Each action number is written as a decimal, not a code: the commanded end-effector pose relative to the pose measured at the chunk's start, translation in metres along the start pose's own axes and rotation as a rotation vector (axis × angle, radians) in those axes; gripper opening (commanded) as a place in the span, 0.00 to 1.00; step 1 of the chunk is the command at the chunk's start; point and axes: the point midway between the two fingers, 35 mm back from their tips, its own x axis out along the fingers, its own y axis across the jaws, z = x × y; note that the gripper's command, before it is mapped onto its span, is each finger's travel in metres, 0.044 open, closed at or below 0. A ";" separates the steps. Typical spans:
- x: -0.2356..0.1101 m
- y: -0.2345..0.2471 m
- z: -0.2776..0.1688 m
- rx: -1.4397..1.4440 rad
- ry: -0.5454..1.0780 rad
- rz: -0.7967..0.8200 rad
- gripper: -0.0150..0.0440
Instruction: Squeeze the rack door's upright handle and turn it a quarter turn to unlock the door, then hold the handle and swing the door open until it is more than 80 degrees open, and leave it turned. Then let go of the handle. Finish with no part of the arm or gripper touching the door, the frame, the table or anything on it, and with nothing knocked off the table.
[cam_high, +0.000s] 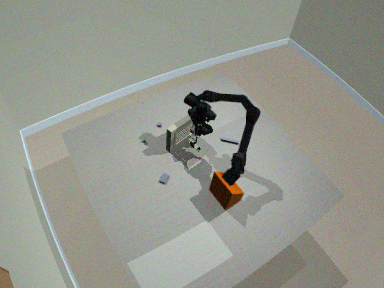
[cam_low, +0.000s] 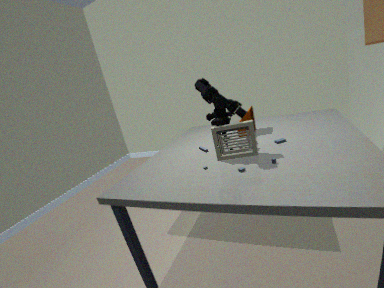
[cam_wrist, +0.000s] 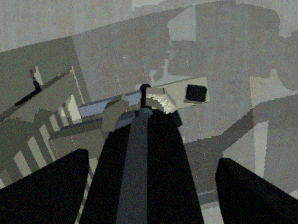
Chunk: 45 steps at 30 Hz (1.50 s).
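The pale slatted rack (cam_high: 180, 135) (cam_low: 236, 140) (cam_wrist: 30, 155) stands on the table (cam_low: 175, 175), and its slats show at the left in the wrist view. A narrow pale arm (cam_wrist: 187, 85) with a dark square reaches away from it, joined to a blue-grey bar (cam_wrist: 111, 104). A small pale piece (cam_high: 195, 146) stands beside the rack below my gripper (cam_high: 203, 131) (cam_wrist: 153, 157). The gripper is closed, or nearly so. Its fingers, brought together, form a long dark shape with a grey stripe that hides the handle's lower part; contact with it cannot be told. The door's exact angle is unclear.
The orange arm base (cam_high: 225, 191) (cam_low: 248, 121) stands on the table. A grey block (cam_high: 164, 178) and a long blue-grey bar (cam_high: 229, 141) lie on either side. Small pieces (cam_high: 159, 124) (cam_low: 242, 169) lie near the rack.
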 end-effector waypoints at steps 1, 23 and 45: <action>0.002 0.004 0.000 -0.089 0.000 0.009 0.73; 0.002 0.004 0.000 -1.179 -0.005 0.008 0.73; 0.002 0.004 0.000 -2.269 -0.010 0.005 0.73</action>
